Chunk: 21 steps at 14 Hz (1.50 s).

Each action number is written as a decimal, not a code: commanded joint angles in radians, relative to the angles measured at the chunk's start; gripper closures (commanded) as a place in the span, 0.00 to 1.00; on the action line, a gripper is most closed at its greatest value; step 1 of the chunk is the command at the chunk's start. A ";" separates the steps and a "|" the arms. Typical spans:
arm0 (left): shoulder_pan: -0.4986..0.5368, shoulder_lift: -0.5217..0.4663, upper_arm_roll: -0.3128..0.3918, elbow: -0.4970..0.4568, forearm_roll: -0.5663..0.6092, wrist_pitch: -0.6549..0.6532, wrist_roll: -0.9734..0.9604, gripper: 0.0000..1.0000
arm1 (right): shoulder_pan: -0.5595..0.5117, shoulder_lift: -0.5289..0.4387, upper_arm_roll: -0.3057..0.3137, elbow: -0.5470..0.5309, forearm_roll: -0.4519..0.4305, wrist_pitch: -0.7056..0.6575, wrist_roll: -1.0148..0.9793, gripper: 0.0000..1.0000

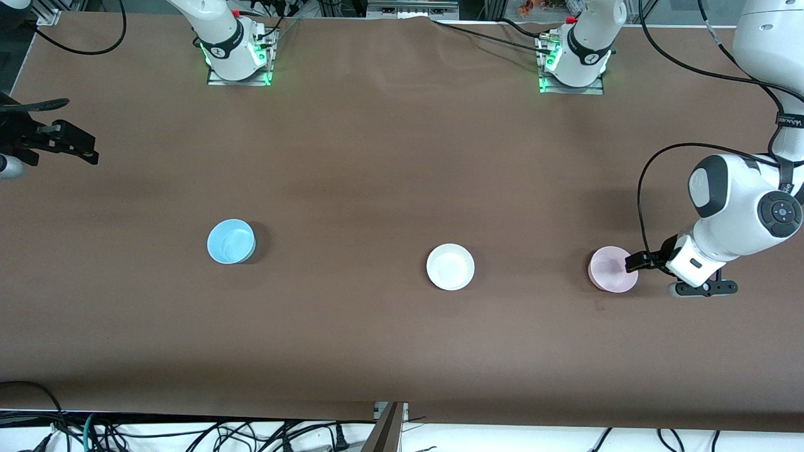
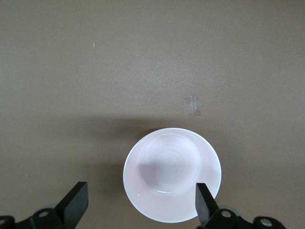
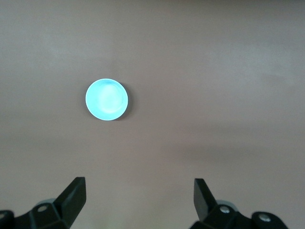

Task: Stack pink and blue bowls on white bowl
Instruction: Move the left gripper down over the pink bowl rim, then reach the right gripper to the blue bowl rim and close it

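The pale pink bowl (image 1: 610,271) sits on the brown table toward the left arm's end. The white bowl (image 1: 450,267) sits mid-table. The sky blue bowl (image 1: 231,241) sits toward the right arm's end. My left gripper (image 1: 635,262) is open, low over the pink bowl's rim. In the left wrist view (image 2: 140,196) one finger (image 2: 205,202) is over the rim of the pink bowl (image 2: 167,167) and the other is off to its side. My right gripper (image 1: 76,144) is open and empty, high over the table's end. In the right wrist view (image 3: 138,192) the blue bowl (image 3: 106,99) lies well off.
The brown table cover (image 1: 352,157) is bare around the three bowls. A small clear tape patch (image 2: 193,106) lies near the pink bowl. The arm bases (image 1: 239,56) stand along the table's back edge. Cables (image 1: 188,433) hang past its front edge.
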 commanded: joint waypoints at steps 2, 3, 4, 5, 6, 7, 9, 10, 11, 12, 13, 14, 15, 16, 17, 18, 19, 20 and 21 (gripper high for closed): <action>0.006 0.026 0.001 -0.014 0.017 0.053 0.016 0.04 | 0.002 0.004 0.001 0.013 0.004 -0.002 0.015 0.00; 0.006 0.027 0.001 -0.018 0.017 0.065 0.017 0.05 | 0.003 0.004 0.003 0.012 0.003 -0.006 0.015 0.00; 0.006 0.029 0.001 -0.021 0.023 0.068 0.016 0.05 | 0.014 0.009 0.004 0.004 0.003 -0.016 0.010 0.00; 0.006 0.033 0.003 -0.026 0.048 0.070 0.008 0.05 | 0.035 0.029 0.003 0.004 0.000 -0.014 0.015 0.00; 0.006 0.035 0.001 -0.026 0.065 0.070 0.005 0.06 | 0.039 0.046 0.003 0.005 0.003 -0.010 0.016 0.00; 0.007 0.037 0.003 -0.026 0.065 0.070 0.005 0.07 | 0.039 0.058 0.003 0.004 0.003 0.000 0.016 0.00; 0.008 0.038 0.003 -0.026 0.065 0.070 0.005 0.07 | 0.049 0.092 0.003 0.004 0.001 -0.005 0.015 0.00; 0.009 0.041 0.003 -0.026 0.065 0.071 0.005 0.08 | 0.057 0.101 0.003 0.005 0.001 -0.002 0.015 0.00; 0.009 0.043 0.003 -0.026 0.065 0.071 0.005 0.08 | 0.060 0.107 0.003 0.005 -0.004 0.003 0.015 0.00; 0.009 0.043 0.003 -0.026 0.065 0.077 0.005 0.10 | 0.057 0.135 0.003 0.008 -0.007 0.020 0.012 0.00; 0.009 0.044 0.003 -0.030 0.065 0.089 0.003 0.11 | 0.057 0.156 0.003 0.008 -0.007 0.038 0.006 0.00; 0.009 0.050 0.004 -0.038 0.065 0.105 0.005 0.11 | 0.059 0.175 0.003 0.008 -0.001 0.058 0.004 0.00; 0.009 0.052 0.010 -0.044 0.066 0.122 0.005 0.11 | 0.060 0.195 0.003 0.005 0.003 0.079 0.004 0.00; 0.011 0.053 0.013 -0.056 0.068 0.126 0.005 0.11 | 0.068 0.217 0.004 0.005 0.004 0.093 0.013 0.00; 0.011 0.053 0.015 -0.066 0.068 0.134 0.005 0.12 | 0.085 0.239 0.003 0.001 0.007 0.118 0.016 0.00; 0.011 0.050 0.019 -0.082 0.074 0.134 0.005 0.12 | 0.088 0.267 0.003 0.001 0.012 0.136 0.016 0.00; 0.020 0.041 0.023 -0.096 0.094 0.134 0.005 0.12 | 0.089 0.297 0.004 -0.001 0.019 0.164 0.019 0.00; 0.036 0.038 0.021 -0.106 0.103 0.134 0.005 0.12 | 0.089 0.329 0.004 -0.005 0.041 0.194 0.029 0.00; 0.038 0.038 0.021 -0.109 0.103 0.142 0.005 0.14 | 0.088 0.359 0.004 -0.014 0.062 0.231 0.030 0.00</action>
